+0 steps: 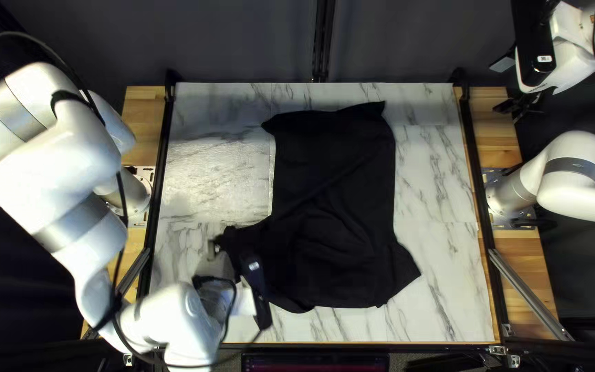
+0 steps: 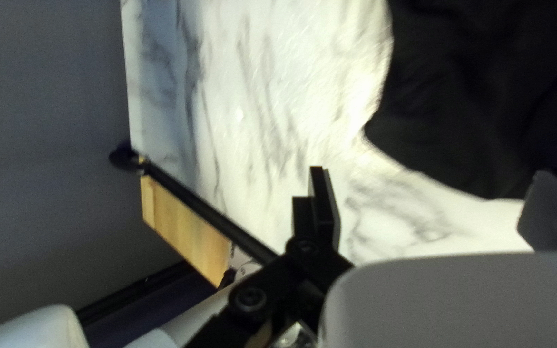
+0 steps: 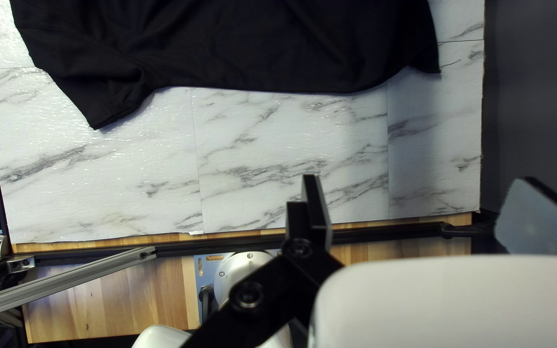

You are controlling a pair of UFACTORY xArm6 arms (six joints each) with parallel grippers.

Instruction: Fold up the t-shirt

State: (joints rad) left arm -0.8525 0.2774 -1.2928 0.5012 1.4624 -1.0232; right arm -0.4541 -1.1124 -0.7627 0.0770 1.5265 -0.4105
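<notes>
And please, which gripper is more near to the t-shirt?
Left. The left gripper is close by the t-shirt, at its lower left in the top left view; the right gripper is farther, out past the table's right edge.

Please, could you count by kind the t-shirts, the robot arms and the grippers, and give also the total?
T-shirt: 1
Robot arms (left arm, right arm): 2
Grippers (left gripper, right gripper): 2
Total: 5

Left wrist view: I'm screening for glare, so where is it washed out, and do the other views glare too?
Left wrist view: tabletop nearly white beside the black shirt; right wrist view: scattered glints and a soft shadow; top left view: pale sheen left of the shirt.
</notes>
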